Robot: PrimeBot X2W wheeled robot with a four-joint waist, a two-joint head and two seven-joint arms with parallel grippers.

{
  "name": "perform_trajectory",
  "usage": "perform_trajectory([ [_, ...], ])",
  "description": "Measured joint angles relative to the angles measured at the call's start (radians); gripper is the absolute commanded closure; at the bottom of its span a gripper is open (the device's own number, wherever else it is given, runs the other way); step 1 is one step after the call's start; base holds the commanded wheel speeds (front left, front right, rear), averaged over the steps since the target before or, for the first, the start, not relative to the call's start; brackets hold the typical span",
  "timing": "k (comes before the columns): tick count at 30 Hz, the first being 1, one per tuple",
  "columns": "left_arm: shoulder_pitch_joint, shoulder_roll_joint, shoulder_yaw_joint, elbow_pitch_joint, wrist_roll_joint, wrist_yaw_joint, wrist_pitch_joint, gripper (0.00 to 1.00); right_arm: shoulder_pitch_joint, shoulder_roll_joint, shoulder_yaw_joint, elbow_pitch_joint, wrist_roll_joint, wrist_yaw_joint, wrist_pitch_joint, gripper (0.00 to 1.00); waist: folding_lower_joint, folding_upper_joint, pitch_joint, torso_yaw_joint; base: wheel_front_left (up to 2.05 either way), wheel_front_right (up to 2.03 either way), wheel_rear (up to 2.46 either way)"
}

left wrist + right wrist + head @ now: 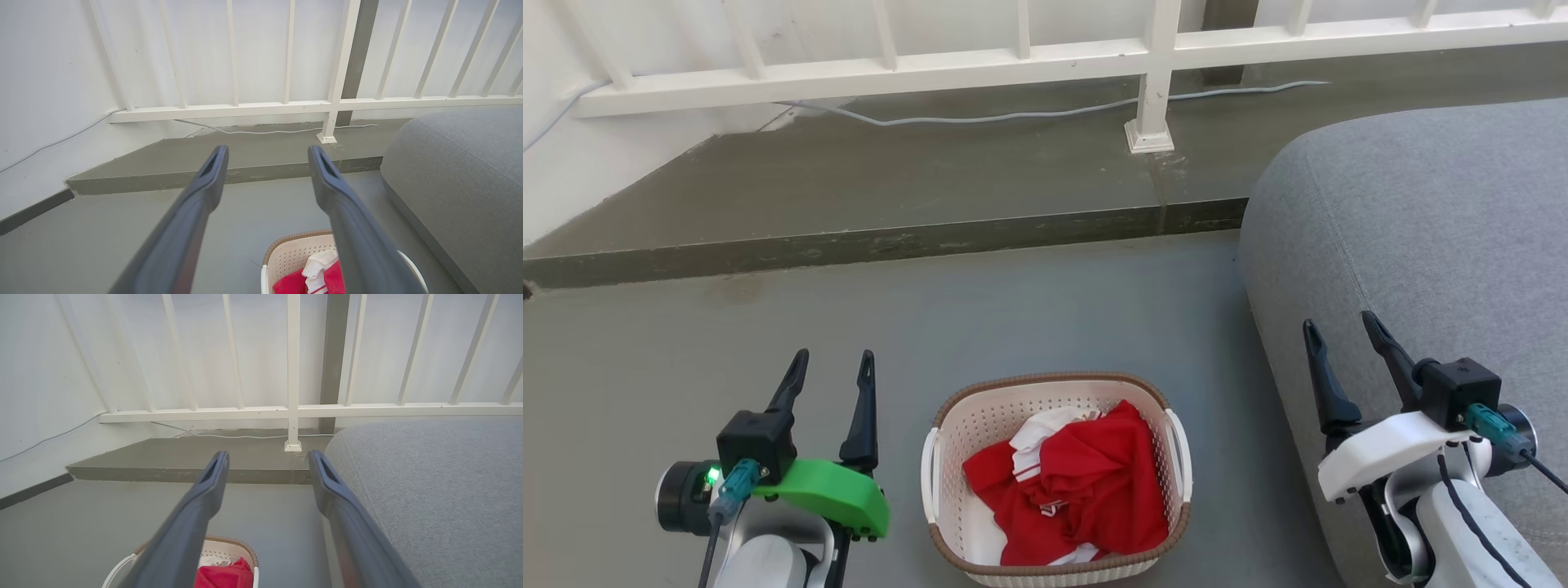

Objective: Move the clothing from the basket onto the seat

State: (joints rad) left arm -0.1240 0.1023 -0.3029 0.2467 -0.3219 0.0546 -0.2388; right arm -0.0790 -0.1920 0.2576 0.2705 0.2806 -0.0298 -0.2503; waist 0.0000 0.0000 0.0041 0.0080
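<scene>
Red clothing (1094, 482): lying in basket (1045, 379), lower centre;
Grey seat (1421, 245): bordering open floor (1013, 318) at right;
Jaws: left gripper (835, 355), right gripper (1338, 320) gaping empty

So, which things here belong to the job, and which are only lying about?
For the job:
- clothing
- basket
- seat
- left gripper and right gripper, both open

Only lying about:
- white railing
- cable
- raised step

We note bare floor (686, 327) left of the basket (1045, 378) (top open); the seat (1421, 229) stands near its right side, and a raised step (890, 180) and railing (890, 73) stand behind.
</scene>
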Motion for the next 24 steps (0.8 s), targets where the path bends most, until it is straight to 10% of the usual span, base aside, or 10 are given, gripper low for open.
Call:
perform_trajectory([
  [24,-0.008,-0.015,-0.015,0.026,0.003,0.007,-0.001,0.00,-0.033,0.003,-0.009,0.008,-0.001,0.003,0.000,0.00,0.0000,0.0000,0.030,-0.009,0.00,0.00,0.00],
])
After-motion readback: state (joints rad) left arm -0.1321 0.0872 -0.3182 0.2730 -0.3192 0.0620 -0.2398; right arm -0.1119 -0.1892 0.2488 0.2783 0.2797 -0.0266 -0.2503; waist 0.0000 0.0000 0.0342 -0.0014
